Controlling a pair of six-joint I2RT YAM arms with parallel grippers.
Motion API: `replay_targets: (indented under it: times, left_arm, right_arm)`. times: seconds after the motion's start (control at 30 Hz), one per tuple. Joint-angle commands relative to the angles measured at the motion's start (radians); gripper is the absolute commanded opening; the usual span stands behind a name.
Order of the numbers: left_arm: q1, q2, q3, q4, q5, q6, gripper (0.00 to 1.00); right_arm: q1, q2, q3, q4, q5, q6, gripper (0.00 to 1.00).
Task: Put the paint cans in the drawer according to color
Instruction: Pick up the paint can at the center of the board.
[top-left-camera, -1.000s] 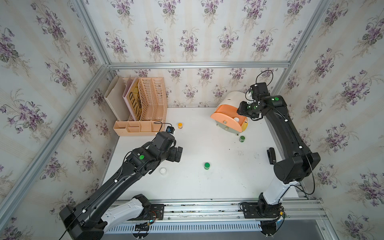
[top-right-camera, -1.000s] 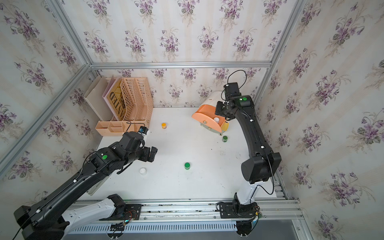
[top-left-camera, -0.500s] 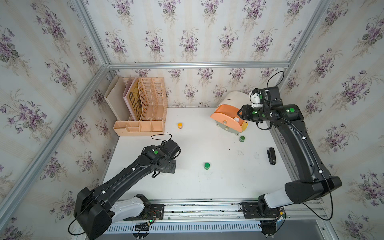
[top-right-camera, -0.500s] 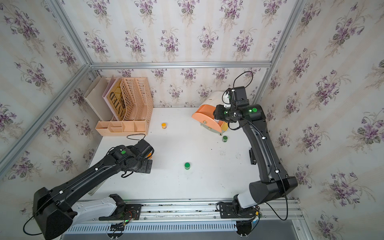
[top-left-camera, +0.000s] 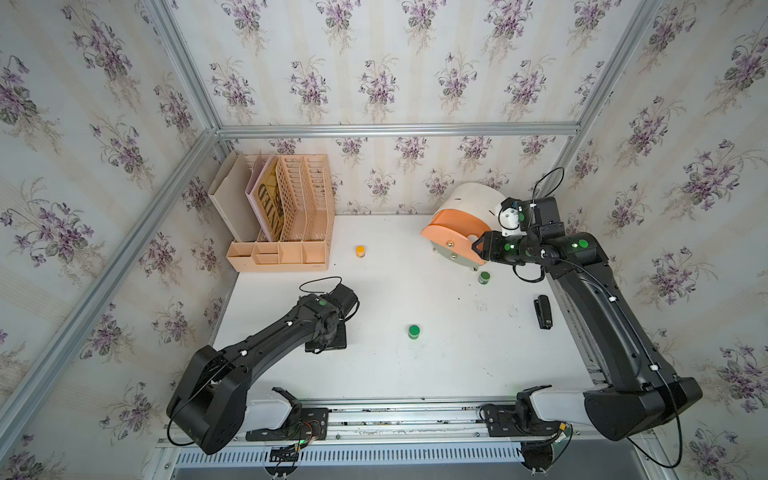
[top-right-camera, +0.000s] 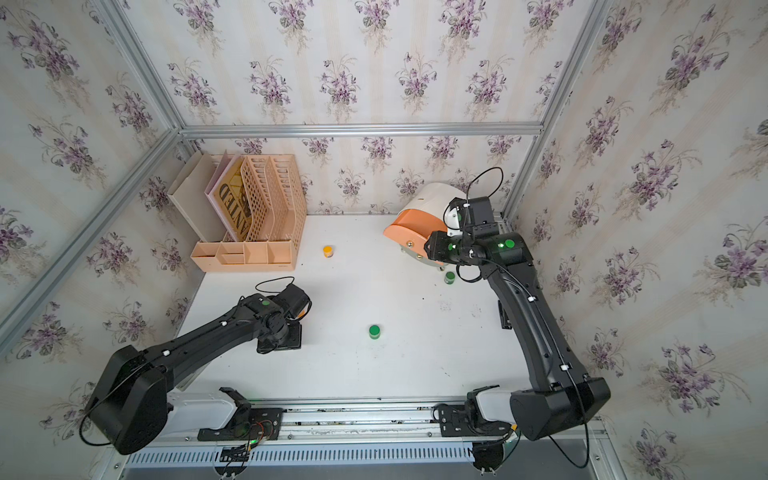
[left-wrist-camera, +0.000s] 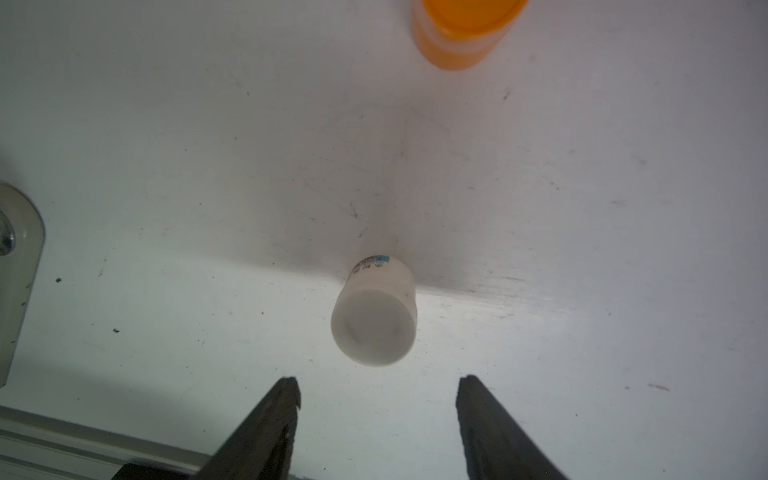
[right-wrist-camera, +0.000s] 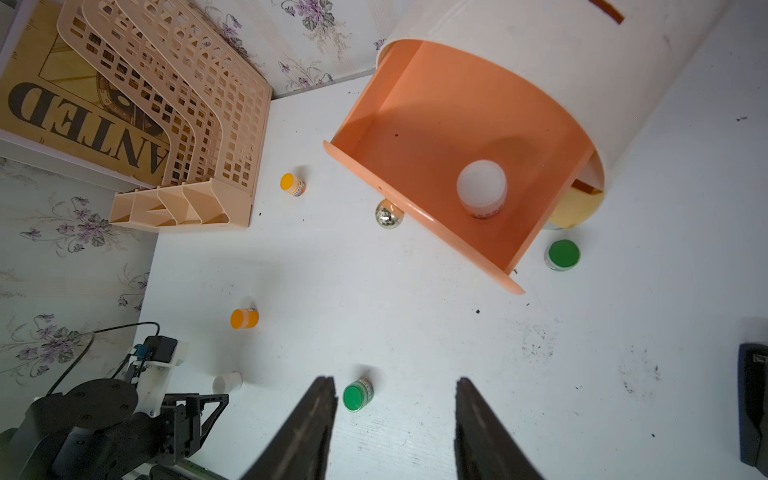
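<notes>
For pickup, the white can (left-wrist-camera: 374, 316) is yet to be straddled and clamped by the left gripper (left-wrist-camera: 378, 380), whose jaws, like those of the right gripper (right-wrist-camera: 395, 380), are parted and empty.

Counter (top-left-camera: 415, 374) white, flecked with dark specks. Drawer (top-left-camera: 473, 199) shell white; open compartment peach, next one yellow, knob mottled silver. White paint cans (right-wrist-camera: 482, 189) (left-wrist-camera: 374, 320), one label printed blue and black; orange paint cans (right-wrist-camera: 292, 184) (right-wrist-camera: 244, 318); green paint cans (right-wrist-camera: 563, 254) (right-wrist-camera: 356, 396). File rack (top-left-camera: 307, 199) peach, slotted. Stapler (top-left-camera: 542, 311) black. Wallpaper (top-left-camera: 374, 62) cream-striped, purple sprigs, green leaves.
</notes>
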Motion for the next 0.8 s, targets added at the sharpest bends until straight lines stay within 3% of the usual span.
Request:
replay_targets:
  times: [0.0,0.13,0.27,0.77]
  left_arm:
    - [0.009,0.02,-0.014,0.062,0.018,0.017,0.57]
    - [0.017,0.025,-0.034,0.086,0.014,0.016,0.56]
    - [0.031,0.033,-0.054,0.119,0.033,0.021,0.49]
    - [0.062,-0.011,-0.073,0.134,0.045,0.053,0.48]
  right_arm:
    - [-0.001,-0.006,0.001,0.033,-0.008,0.005,0.5]
    - [-0.001,-0.01,0.003,0.03,-0.006,0.003,0.5]
    - [-0.001,-0.011,0.005,0.028,-0.002,0.002,0.5]
    - [-0.001,-0.007,0.011,0.025,0.0,0.002,0.5]
